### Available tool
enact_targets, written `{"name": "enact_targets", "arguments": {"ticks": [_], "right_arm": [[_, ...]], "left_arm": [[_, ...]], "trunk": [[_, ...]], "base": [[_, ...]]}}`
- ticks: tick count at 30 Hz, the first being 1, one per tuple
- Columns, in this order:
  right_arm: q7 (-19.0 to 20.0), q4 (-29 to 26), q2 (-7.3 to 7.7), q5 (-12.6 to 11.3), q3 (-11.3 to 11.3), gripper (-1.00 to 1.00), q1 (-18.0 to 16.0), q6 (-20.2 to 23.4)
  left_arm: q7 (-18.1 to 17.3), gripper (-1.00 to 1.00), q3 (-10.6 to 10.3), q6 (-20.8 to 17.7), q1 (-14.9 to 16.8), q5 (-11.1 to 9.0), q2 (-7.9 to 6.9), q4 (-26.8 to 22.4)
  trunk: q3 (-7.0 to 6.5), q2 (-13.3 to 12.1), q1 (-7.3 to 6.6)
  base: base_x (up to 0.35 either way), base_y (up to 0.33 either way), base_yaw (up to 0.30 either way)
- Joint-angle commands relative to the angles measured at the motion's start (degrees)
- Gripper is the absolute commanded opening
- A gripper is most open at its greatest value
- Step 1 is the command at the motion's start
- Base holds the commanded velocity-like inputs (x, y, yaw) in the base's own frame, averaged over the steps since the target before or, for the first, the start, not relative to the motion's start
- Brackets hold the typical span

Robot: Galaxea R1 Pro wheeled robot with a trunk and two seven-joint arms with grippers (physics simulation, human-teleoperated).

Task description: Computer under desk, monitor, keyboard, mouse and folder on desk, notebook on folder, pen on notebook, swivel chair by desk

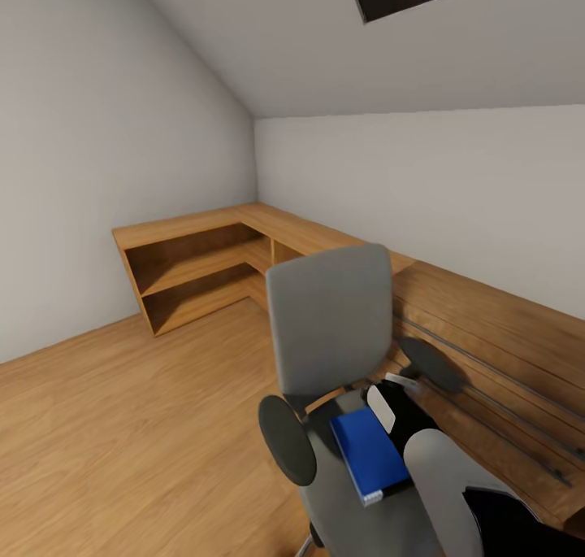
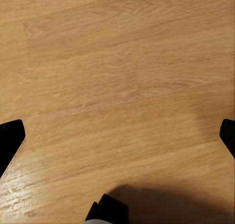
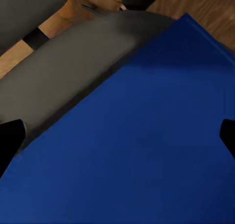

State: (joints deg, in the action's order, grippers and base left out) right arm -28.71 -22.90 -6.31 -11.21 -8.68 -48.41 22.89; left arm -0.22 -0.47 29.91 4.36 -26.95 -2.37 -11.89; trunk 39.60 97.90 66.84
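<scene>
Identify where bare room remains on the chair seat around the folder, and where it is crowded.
On the swivel chair, a bare strip of seat lies between the folder and the near armrest. The far side is crowded by the right hand.

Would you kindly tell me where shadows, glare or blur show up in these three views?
Head view: even, soft light, slightly blurred render, the swivel chair sharp enough. Left wrist view: a pale glare patch and a dark shadow on the wooden floor. Right wrist view: the folder close, soft-edged, darker toward one corner.
</scene>
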Motion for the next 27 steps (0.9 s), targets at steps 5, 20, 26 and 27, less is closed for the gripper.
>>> {"name": "enact_targets", "arguments": {"ticks": [5, 20, 26, 27], "right_arm": [[-0.4, -0.2, 0.05, -0.6, 0.0, 1.00, 0.0, 0.1], [-0.4, -0.2, 0.25, -0.6, 0.0, 1.00, 0.0, 0.1], [-0.5, -0.2, 0.32, -0.6, -0.1, 1.00, 0.0, 0.1], [-0.5, -0.2, 0.32, -0.6, -0.1, 1.00, 0.0, 0.1]], "left_arm": [[0.0, 1.00, -0.1, 0.1, 0.0, -0.1, -0.01, 0.0], [0.0, 1.00, -0.1, 0.1, 0.0, 0.0, 0.00, 0.0], [0.0, 1.00, -0.1, 0.1, 0.0, 0.0, 0.07, 0.0], [0.0, 1.00, -0.1, 0.1, 0.0, 0.0, 0.07, 0.0]], "trunk": [[0.06, 0.0, 0.02], [0.06, 0.0, 0.02], [0.06, 0.0, 0.02], [0.06, 0.0, 0.02]], "base": [[0.117, 0.083, 0.000], [0.066, 0.015, 0.000], [0.014, 0.002, 0.000], [0.004, 0.001, 0.000]]}}
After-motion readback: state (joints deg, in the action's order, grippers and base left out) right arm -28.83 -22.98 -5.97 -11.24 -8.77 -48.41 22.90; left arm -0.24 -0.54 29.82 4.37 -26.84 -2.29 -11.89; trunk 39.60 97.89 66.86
